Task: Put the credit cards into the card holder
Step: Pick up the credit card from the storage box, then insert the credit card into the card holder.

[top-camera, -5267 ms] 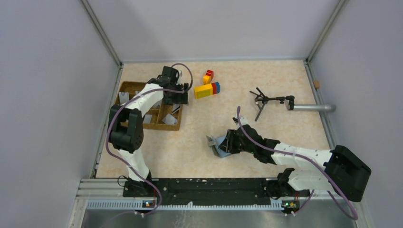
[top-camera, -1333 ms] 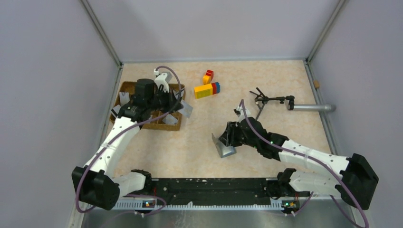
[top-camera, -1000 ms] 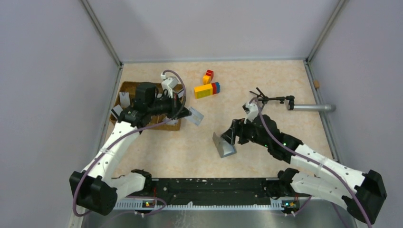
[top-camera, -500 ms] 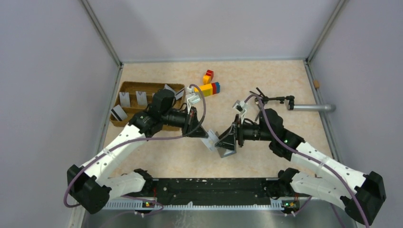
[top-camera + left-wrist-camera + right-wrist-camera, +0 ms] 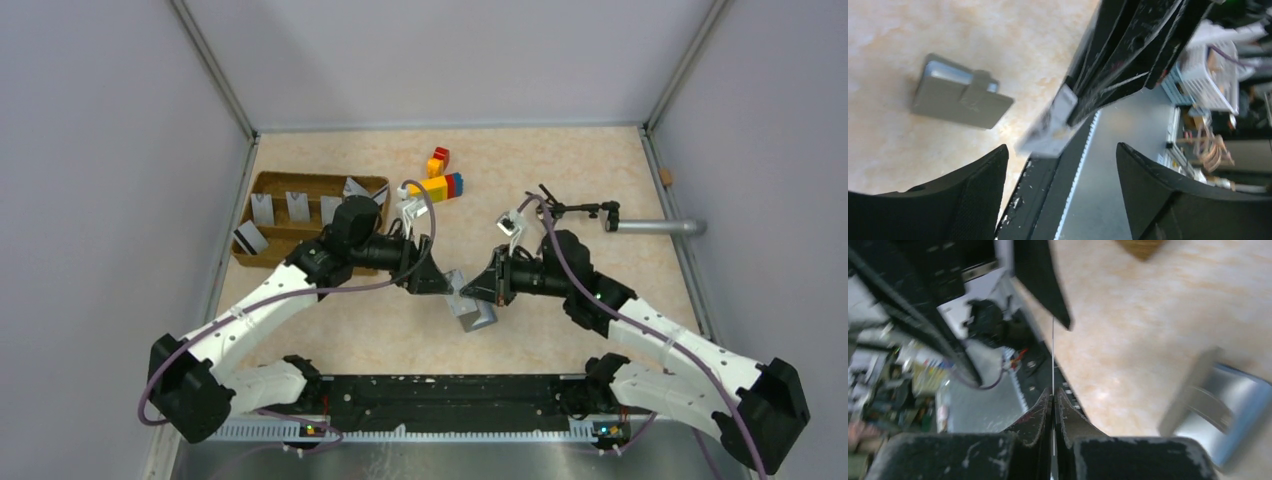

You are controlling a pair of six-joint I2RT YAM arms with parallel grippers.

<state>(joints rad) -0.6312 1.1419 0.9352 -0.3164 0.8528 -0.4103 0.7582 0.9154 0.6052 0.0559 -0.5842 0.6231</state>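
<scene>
One credit card [image 5: 457, 283] held in mid-air over the tabletop's near middle.
Top view: the right gripper [image 5: 475, 285] pinches it and the left gripper [image 5: 432, 280] stands wide open around it. The card holder [image 5: 478, 315] lies just beneath, with other credit cards [image 5: 297, 205] in the wicker tray [image 5: 300, 178] by the left edge. Left wrist: seen face-on, the card looks thin, light, stiff and likely slick, so grip it by an edge. Right wrist alone shows it edge-on, clamped.

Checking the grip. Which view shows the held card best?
Left wrist: the card shows its face, though blurred. Right wrist sees only its thin edge, pinched in the right gripper. Top shows its pale face small, partly covered by the fingertips.
</scene>
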